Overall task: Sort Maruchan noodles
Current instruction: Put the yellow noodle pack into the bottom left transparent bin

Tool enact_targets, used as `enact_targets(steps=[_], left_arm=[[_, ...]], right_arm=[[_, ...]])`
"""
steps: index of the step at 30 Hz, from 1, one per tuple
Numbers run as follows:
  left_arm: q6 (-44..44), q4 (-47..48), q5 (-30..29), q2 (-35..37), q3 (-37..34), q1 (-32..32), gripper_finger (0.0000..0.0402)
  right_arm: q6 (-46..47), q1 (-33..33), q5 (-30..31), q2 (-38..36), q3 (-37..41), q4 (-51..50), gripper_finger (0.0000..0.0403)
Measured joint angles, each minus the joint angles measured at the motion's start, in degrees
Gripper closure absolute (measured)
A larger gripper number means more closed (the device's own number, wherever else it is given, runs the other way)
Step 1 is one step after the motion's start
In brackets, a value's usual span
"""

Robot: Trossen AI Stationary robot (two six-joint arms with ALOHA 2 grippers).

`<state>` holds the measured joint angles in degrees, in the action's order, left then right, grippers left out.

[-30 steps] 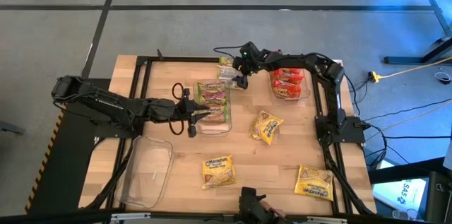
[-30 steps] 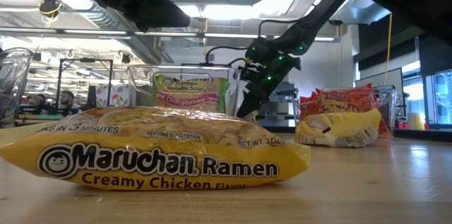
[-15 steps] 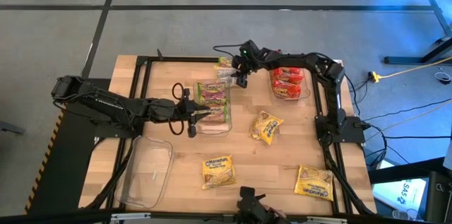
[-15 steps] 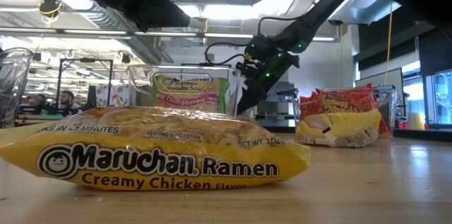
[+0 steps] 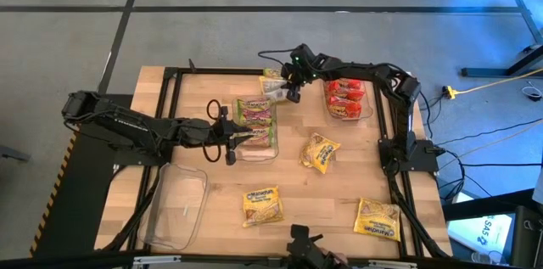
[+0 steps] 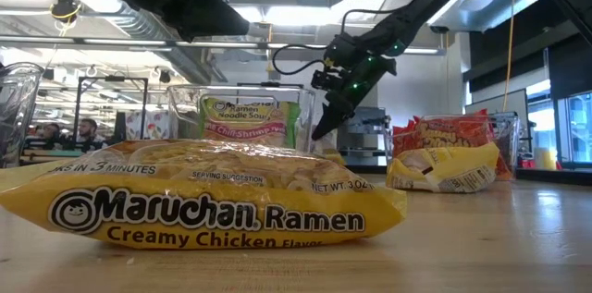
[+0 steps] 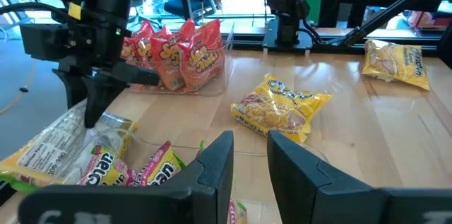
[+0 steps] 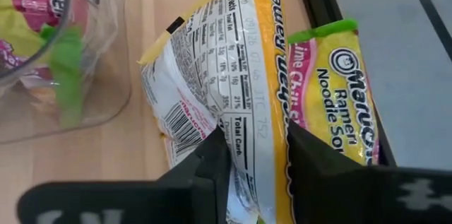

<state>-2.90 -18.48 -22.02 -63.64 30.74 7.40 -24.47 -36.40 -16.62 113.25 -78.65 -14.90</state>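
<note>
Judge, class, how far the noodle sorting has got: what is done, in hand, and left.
Done: red packets fill one bin, green packets another. In hand: the right gripper has pinched a yellow packet at the far edge. Left: three yellow packets loose on the table, the near-left bin empty. The left gripper waits beside the green bin.

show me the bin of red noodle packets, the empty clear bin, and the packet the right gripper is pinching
red packets' bin (image 5: 370,113), high view, right rim.
empty bin (image 5: 180,208), high view, bare floor.
pinched yellow packet (image 8: 212,90), right wrist view, nutrition panel; right gripper (image 8: 256,150) shut on it.
</note>
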Motion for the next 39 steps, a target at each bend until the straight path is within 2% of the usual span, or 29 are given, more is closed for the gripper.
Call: enact_targets(steps=[12, 21, 39], left_arm=[[0.0, 0.0, 0.0, 0.0, 0.0, 0.0, 0.032], [0.0, 0.0, 0.0, 0.0, 0.0, 0.0, 0.032], [-0.1, 0.0, 0.0, 0.0, 0.0, 0.0, 0.032]], right_arm=[[0.0, 0.1, 0.4, -0.5, 0.0, -1.0, 0.032], [-0.1, 0.0, 1.0, -5.2, 0.0, -4.8, 0.032], [-1.5, 0.1, 0.5, -12.2, 0.0, -20.2, 0.032]])
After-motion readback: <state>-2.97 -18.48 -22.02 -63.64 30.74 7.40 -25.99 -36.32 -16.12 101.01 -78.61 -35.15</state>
